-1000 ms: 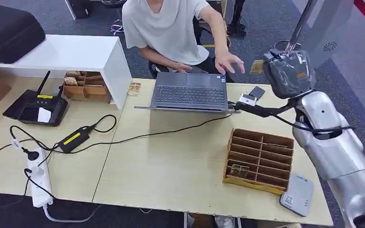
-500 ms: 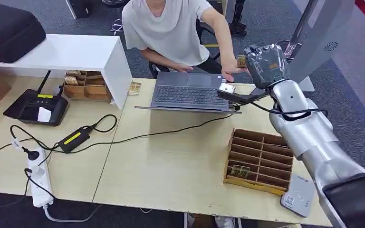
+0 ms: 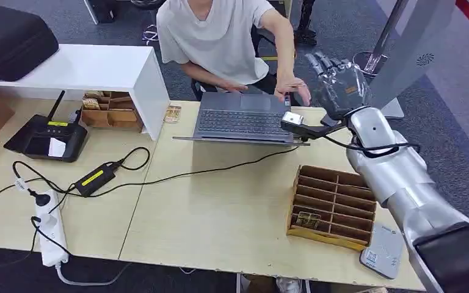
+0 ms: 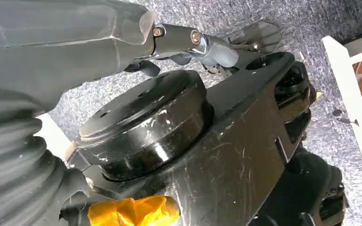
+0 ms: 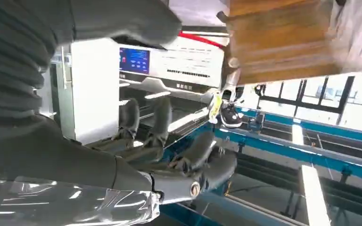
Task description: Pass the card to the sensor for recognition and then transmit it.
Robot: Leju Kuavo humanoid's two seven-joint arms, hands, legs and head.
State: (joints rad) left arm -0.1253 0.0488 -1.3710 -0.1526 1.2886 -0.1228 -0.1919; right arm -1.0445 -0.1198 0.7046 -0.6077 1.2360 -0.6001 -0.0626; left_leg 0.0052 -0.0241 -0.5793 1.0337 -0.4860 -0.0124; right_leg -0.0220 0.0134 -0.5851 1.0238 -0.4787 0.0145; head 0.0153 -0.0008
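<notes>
My right hand [image 3: 334, 78] is raised beyond the table's far edge, to the right of the laptop, with its fingers spread upward and nothing in them. In the right wrist view the same hand [image 5: 169, 160] shows empty, its fingers stretched out. A person's hand [image 3: 293, 89] hovers just left of it, over the laptop's far right corner; I cannot make out a card in it. The grey card sensor [image 3: 381, 250] lies at the table's near right corner. My left hand [image 4: 202, 44] hangs beside my body, holding nothing.
A wooden compartment tray [image 3: 317, 235] sits left of the sensor, with one card [image 3: 308, 218] in a near slot. An open laptop [image 3: 244, 119], cables, a power adapter [image 3: 91, 179], a power strip [image 3: 47, 229], a black router [image 3: 46, 137] and a white shelf [image 3: 98, 67] share the table. The person [image 3: 220, 36] sits behind the laptop.
My right hand swung left with a small gold card toward the person's hand, then spread its fingers. The card is gone from my hand, and the person's hand has dropped toward the laptop.
</notes>
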